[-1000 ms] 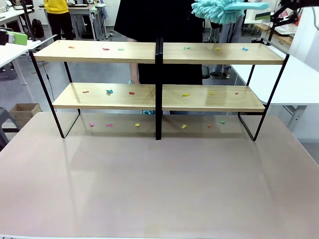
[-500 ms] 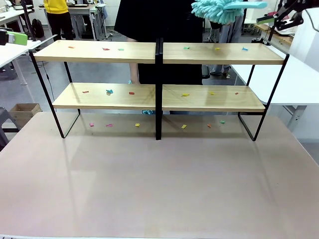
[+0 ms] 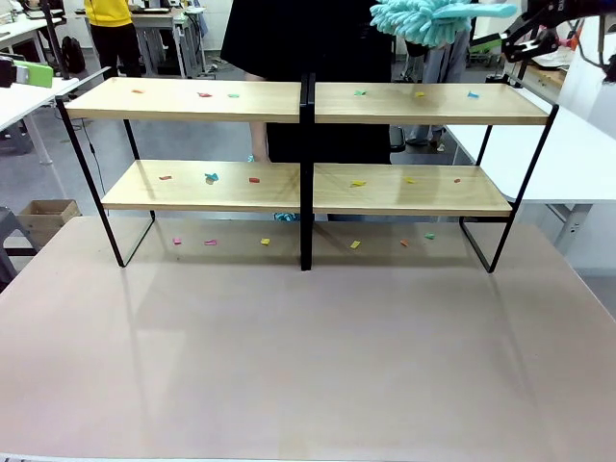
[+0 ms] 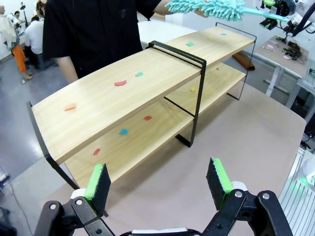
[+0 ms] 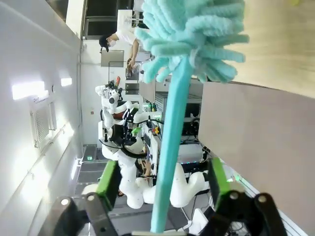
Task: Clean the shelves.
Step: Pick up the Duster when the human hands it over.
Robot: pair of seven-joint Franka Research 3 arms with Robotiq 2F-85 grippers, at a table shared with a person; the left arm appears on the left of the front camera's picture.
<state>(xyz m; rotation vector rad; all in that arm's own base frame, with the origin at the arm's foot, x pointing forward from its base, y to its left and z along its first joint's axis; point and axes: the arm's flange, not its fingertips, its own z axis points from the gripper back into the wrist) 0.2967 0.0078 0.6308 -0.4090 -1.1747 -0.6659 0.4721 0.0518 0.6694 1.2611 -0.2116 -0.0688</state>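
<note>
The shelves [image 3: 192,101] stand across the far half of the table, two wooden tiers on a black frame, with small coloured scraps on both boards. A person in black behind them holds a teal fluffy duster [image 3: 419,19] above the top right board. My right gripper [image 3: 515,38] is at the top right, by the end of the duster's handle. In the right wrist view the handle [image 5: 170,147] runs between its fingers [image 5: 109,184], which stand wide apart and clear of it. My left gripper [image 4: 157,179] is open and holds nothing, high at the left of the shelves [image 4: 123,93].
More coloured scraps [image 3: 265,242] lie on the pinkish tabletop [image 3: 308,356] under the lower board. White tables [image 3: 577,154] stand to the right and far left. A cardboard box [image 3: 43,217] sits on the floor at the left.
My right gripper has moved left at the top right, coming up to the handle's end. The duster and shelves have stayed in place.
</note>
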